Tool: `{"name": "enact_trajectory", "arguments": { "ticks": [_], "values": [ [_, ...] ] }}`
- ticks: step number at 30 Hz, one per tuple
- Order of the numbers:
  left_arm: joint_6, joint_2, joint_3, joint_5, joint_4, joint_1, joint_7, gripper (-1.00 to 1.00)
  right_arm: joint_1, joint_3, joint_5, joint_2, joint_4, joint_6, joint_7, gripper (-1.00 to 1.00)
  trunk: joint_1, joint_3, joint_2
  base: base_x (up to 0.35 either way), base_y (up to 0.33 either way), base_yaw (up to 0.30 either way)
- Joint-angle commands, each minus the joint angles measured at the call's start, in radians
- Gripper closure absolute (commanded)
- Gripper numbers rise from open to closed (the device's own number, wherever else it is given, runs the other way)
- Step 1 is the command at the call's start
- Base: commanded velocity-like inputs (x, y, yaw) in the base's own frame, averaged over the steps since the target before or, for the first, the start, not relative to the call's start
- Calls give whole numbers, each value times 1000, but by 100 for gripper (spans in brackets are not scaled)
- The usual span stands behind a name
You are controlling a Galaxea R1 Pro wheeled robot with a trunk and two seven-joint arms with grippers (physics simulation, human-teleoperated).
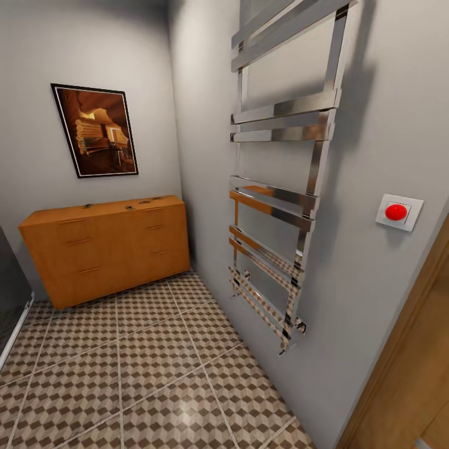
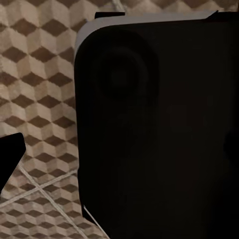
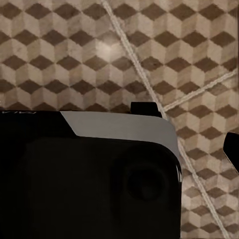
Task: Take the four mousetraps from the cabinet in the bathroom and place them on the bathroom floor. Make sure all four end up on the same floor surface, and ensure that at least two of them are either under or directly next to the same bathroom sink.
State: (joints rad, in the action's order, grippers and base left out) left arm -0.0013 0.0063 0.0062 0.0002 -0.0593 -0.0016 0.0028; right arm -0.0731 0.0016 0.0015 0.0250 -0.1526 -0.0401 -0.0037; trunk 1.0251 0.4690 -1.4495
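The orange-brown cabinet (image 1: 106, 249) stands against the far wall at the end of the narrow room, with all its drawers shut. Several small dark flat items, likely the mousetraps (image 1: 144, 202), lie on its top; they are too small to make out. The cube-patterned bathroom floor (image 1: 156, 362) stretches from me to the cabinet. In the left wrist view a dark fingertip (image 2: 10, 154) shows over the tiles (image 2: 40, 74) beside my dark base (image 2: 159, 129). In the right wrist view a dark fingertip (image 3: 233, 152) hangs above the tiles (image 3: 74, 50). The sink is out of view.
A tall chrome towel rail (image 1: 280, 187) juts from the right wall, with a red button (image 1: 396, 212) beside it. A wooden door frame (image 1: 405, 362) is at the near right. A framed picture (image 1: 95, 131) hangs above the cabinet. A white shower edge (image 1: 15, 324) runs along the left.
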Motion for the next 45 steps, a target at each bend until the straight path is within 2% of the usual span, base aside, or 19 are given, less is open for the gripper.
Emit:
{"name": "enact_trajectory", "arguments": {
  "ticks": [1, 13, 14, 20, 23, 27, 31, 32, 40, 45],
  "values": [
    [0, 0, 1, 0, -6, 0, 0, -100, -1, 0, 0, 1, -5, -9, 0, -100, 0, 1, 0, 0, 0, 0],
    [7, 1, 5, 1, -74, -1, 8, -100, -1, 1, 1, 4, -73, -76, -8, -100, 0, 1, 0, 0, 0, 0],
    [8, 2, 5, 1, -386, -1, 11, -100, -1, 1, 2, 4, -242, -211, -10, -100, 0, 1, 0, 0, 0, 0],
    [11, 8, 6, 1, -538, -1, 52, -100, -1, 1, 3, 4, -385, -165, -39, -100, 0, 1, 0, 0, 0, 0],
    [11, 11, 6, 2, -600, -1, 77, -100, -5, 1, 5, 4, -462, -91, -58, -100, 0, 1, 0, 0, 0, 0],
    [8, 28, 7, 5, -611, -1, 85, -100, -8, 2, 7, 4, -494, -45, -65, -100, 0, 1, 0, 0, 0, 0],
    [2, 36, 17, 12, -568, -1, 85, -100, -9, 3, 6, 2, -500, -32, -64, -100, 0, 1, 0, 0, 0, 0],
    [-10, 41, 22, 14, -539, -1, 83, -100, -9, 3, 6, 0, -501, -39, -61, -100, 0, 1, 0, 0, 0, 0],
    [-106, 48, 24, 18, -504, -1, 82, -100, -9, 4, 5, 0, -501, -104, -60, -100, 0, 1, 0, 0, 0, 0],
    [-123, 48, 24, 18, -499, -1, 82, -100, -10, 6, 5, 1, -498, -119, -61, -100, 0, 1, 0, 0, 0, 0]
  ]
}}
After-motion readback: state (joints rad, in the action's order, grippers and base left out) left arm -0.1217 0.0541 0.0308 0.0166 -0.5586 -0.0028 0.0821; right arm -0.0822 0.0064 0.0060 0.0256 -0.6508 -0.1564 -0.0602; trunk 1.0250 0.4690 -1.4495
